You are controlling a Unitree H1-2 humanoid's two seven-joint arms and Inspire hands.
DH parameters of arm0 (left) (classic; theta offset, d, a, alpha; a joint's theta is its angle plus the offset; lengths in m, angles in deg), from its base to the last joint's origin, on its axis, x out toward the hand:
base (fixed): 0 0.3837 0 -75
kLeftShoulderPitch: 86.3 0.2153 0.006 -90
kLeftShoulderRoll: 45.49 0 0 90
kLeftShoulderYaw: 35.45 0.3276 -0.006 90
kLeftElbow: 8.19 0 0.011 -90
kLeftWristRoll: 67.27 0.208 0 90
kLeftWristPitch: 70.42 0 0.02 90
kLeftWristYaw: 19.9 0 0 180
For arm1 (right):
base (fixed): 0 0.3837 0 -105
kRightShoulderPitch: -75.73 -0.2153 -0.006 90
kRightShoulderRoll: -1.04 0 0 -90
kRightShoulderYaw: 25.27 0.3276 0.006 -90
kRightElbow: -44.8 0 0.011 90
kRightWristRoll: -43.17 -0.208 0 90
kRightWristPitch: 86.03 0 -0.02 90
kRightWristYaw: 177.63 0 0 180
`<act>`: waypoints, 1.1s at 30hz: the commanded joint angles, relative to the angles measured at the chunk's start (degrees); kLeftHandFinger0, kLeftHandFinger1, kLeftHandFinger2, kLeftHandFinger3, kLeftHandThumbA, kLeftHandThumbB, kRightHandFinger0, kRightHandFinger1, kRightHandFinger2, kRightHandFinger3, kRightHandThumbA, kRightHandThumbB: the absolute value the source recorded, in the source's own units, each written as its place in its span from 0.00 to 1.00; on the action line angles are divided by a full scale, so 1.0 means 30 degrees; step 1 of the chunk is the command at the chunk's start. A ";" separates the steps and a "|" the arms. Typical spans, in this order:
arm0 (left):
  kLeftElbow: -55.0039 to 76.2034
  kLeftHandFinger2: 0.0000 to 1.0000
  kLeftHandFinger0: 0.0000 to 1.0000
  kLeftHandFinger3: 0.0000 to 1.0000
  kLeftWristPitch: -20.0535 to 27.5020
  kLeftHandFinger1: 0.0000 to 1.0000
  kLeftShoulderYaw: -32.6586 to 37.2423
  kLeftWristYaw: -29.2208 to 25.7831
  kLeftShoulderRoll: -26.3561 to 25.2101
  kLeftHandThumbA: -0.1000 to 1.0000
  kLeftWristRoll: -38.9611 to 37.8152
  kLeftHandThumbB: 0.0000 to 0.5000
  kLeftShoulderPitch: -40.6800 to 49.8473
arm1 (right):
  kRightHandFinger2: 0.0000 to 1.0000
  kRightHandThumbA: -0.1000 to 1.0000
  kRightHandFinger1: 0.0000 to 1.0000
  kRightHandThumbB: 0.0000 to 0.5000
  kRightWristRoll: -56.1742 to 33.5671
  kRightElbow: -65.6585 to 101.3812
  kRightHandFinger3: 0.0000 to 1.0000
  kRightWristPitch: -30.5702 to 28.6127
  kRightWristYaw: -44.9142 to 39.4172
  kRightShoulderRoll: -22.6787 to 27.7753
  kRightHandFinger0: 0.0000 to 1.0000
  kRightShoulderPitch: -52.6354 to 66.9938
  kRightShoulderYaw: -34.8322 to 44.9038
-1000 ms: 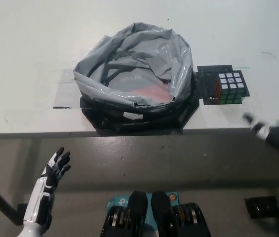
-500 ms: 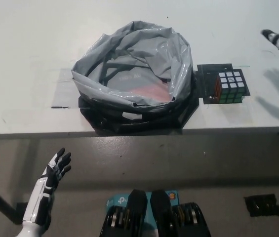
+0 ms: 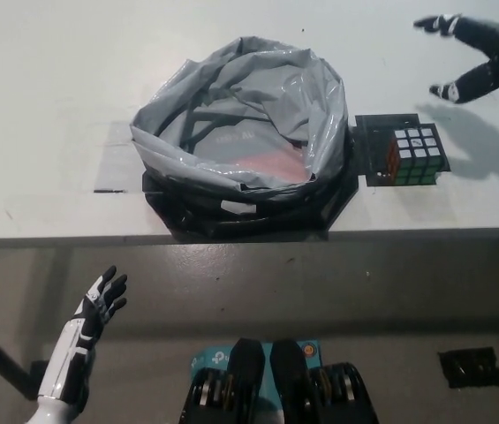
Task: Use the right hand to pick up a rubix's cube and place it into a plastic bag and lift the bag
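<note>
Above cube [image 3: 417,153] — right hand [image 3: 476,55] spread, empty

You are looking at a crumpled grey plastic bag [image 3: 249,115] showing a faint reddish patch inside, sitting on a pale white bench [image 3: 55,88]. The cube [image 3: 415,152] is showing white top squares on a black grid, with red and green sides, lying on a black square mat [image 3: 368,146].
</note>
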State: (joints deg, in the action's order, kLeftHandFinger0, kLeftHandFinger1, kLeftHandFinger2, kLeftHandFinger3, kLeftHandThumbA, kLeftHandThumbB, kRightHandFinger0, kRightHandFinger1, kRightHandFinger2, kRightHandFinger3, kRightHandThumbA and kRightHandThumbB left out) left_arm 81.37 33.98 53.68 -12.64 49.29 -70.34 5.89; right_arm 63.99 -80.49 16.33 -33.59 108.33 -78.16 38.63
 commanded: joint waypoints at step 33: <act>0.0787 1.00 1.00 1.00 0.0461 1.00 0.0138 0.1296 -0.0884 1.00 -0.0351 0.63 0.0250 | 1.00 1.00 1.00 1.00 0.3923 -0.7333 1.00 -0.3286 -0.1855 -0.2445 1.00 -0.4238 -0.4432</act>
State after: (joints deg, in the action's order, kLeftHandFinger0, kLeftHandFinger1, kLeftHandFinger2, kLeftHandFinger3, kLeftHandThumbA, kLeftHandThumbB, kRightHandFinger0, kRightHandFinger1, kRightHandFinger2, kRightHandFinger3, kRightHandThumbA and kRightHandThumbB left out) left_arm 81.64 34.16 53.94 -9.63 47.42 -70.49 6.39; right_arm 72.29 -99.70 10.97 -45.00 101.58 -88.47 25.86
